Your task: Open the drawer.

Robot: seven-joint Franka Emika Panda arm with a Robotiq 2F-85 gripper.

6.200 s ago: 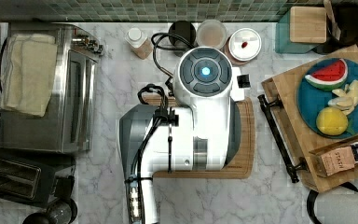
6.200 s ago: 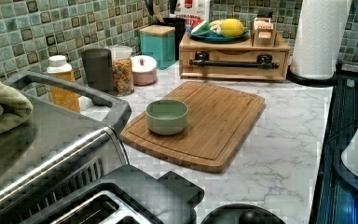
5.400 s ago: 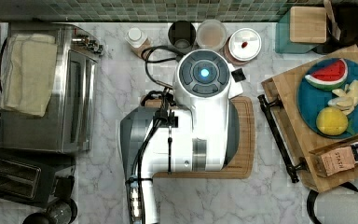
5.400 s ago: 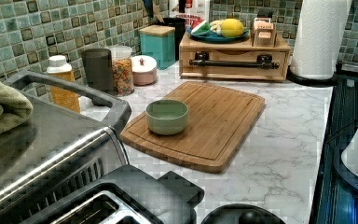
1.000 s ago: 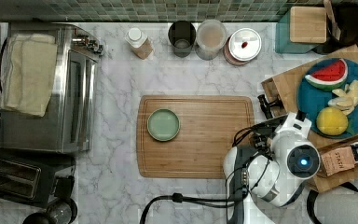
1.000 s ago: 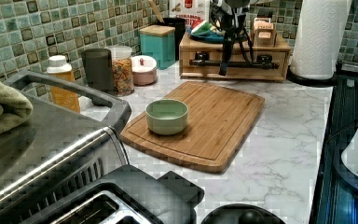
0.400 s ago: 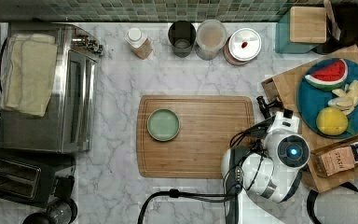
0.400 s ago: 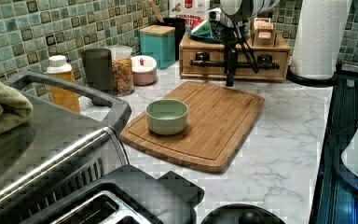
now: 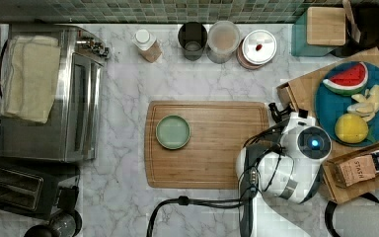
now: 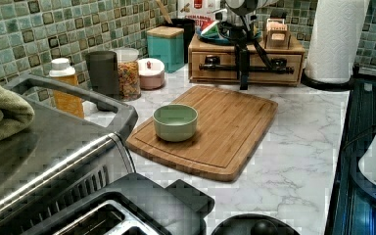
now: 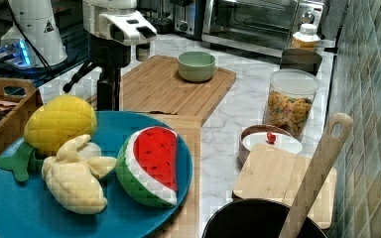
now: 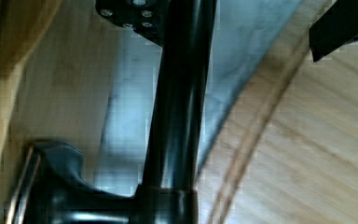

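- Arm [image 9: 281, 168] swung off the cutting board [image 9: 207, 144] to the top view's right
- gripper [image 10: 244, 73] dropped in front of the drawer [image 10: 247, 67], straddling its bar handle [image 12: 179, 93]

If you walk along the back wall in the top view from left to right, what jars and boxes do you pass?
Orange bottle with white cap → dark canister → clear cereal jar → pink round dish with white lid → teal box with wooden lid.

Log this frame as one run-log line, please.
phase: reaching handle | claw: down at bar handle | drawer: looks closed | green bowl: on cutting board
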